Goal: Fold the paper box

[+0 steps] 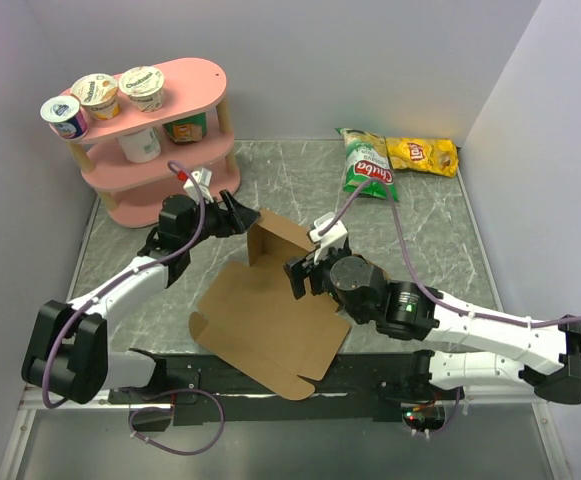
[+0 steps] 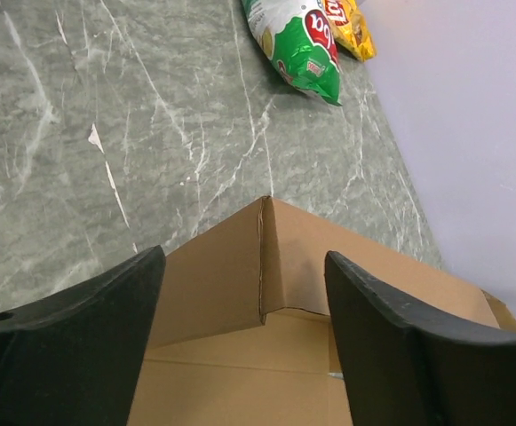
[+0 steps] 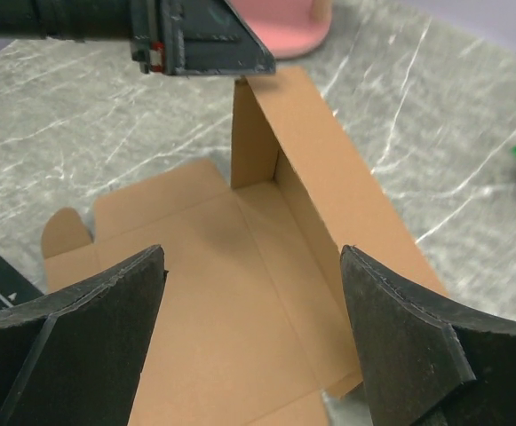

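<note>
The paper box (image 1: 270, 320) is a brown cardboard sheet lying flat mid-table, with two walls folded upright into a corner (image 1: 275, 238) at its far end. My left gripper (image 1: 240, 215) hovers just left of that corner. In the left wrist view the left gripper (image 2: 244, 275) stands open, its fingers (image 2: 80, 337) either side of the raised corner (image 2: 262, 257) without touching it. My right gripper (image 1: 305, 272) is over the sheet's right side. In the right wrist view it (image 3: 251, 266) is open above the box floor (image 3: 213, 302), with the long wall (image 3: 337, 195) to its right.
A pink three-tier shelf (image 1: 160, 190) with yoghurt cups stands at the back left. A green chip bag (image 1: 368, 165) and a yellow one (image 1: 425, 155) lie at the back right. Walls close in on the left, back and right.
</note>
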Robot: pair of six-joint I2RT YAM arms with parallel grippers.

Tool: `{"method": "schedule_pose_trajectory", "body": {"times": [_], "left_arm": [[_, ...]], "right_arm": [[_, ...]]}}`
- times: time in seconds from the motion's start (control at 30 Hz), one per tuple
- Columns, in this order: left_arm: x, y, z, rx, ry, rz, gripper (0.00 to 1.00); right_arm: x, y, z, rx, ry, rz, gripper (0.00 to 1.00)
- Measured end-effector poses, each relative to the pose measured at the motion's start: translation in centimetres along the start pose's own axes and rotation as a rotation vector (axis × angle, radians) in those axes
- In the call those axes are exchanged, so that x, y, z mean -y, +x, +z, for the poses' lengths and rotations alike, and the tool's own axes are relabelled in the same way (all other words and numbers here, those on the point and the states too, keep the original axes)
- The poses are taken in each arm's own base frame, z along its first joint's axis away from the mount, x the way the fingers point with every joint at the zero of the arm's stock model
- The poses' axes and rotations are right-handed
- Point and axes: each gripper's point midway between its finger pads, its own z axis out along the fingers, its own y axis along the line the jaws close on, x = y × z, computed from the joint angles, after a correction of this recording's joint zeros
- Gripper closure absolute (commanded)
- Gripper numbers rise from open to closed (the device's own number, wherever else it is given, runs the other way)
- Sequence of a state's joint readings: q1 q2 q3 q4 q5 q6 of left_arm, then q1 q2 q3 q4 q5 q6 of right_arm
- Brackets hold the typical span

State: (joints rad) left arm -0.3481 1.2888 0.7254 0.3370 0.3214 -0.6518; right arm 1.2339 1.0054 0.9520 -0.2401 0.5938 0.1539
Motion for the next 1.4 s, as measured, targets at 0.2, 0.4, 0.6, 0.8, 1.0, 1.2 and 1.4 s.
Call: {"method": "schedule_pose_trajectory", "body": {"times": [0.2,0.4,0.6,0.8,1.0,1.2,1.4], "left_arm": [[-0.1,0.2,0.3,-0.004,0.009,-0.006,0.35],[-0.1,0.4,0.4,0.002,0.023,-0.010,0.46],[0.3,0.3,0.6,0.022,0.057,-0.008,0.55],[0.4,0.5,0.5,0.041,0.083,-0.016,0.64],[0.2,1.4,0.1,0.051,0.103,-0.031,0.67],[0.3,1.7,-0.2,0.074,0.129,-0.036,0.67],[0.2,1.6,-0.2,0.081,0.122,-0.046,0.66]], "right_arm": [[1.9,1.3,0.7,-0.054,0.044,0.072,0.15],[2.7,1.6,1.1,-0.070,0.058,0.119,0.15],[3.3,2.1,1.6,-0.092,0.073,0.132,0.15],[3.4,2.5,1.9,-0.106,0.079,0.142,0.14],[3.9,3.0,2.3,-0.121,0.098,0.145,0.13],[4.0,3.4,2.5,-0.132,0.107,0.143,0.12],[5.2,4.0,2.5,-0.160,0.139,0.145,0.03]]}}
